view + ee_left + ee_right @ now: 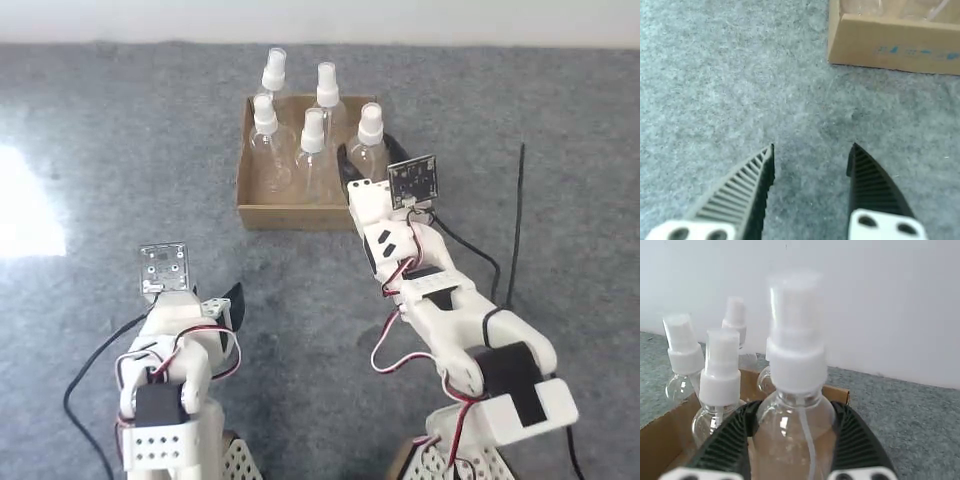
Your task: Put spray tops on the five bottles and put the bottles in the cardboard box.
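The cardboard box (290, 215) stands at the back of the table, and five clear bottles with white spray tops stand in it. The front right bottle (370, 135) (792, 430) stands upright at the box's right corner. My right gripper (360, 172) (794, 412) is shut on this bottle's body, one black finger on each side. The other bottles (265, 125) (313, 140) (720, 385) stand behind and beside it. My left gripper (226, 305) (810, 150) is open and holds nothing. It hangs over the grey mat, well short of the box (890, 47).
The grey mat (120, 180) covers the table up to a white wall behind the box. A thin black rod (518, 215) and a cable lie to the right of the right arm. Open mat lies to the left of the box and in front of it.
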Action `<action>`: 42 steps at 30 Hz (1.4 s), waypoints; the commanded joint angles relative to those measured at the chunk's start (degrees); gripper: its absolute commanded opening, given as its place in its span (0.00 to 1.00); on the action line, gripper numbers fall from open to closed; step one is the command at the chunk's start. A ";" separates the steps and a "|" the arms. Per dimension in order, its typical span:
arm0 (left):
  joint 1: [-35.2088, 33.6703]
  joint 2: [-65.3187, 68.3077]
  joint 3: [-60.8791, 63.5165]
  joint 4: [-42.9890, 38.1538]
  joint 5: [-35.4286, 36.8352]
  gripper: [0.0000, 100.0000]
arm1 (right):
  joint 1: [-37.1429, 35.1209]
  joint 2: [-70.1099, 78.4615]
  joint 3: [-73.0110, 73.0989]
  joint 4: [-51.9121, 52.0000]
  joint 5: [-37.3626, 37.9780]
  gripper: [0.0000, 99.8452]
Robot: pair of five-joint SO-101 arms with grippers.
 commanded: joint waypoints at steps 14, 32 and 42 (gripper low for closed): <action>-0.44 -0.53 -0.48 0.26 0.09 0.22 | 0.84 -0.92 -2.11 -1.10 -0.44 0.01; -0.44 -0.53 -0.48 0.26 0.18 0.22 | 1.71 2.59 -2.46 -1.19 0.00 0.01; -0.44 -0.53 -0.48 0.26 0.18 0.22 | 1.54 2.59 -3.52 -1.10 0.26 0.01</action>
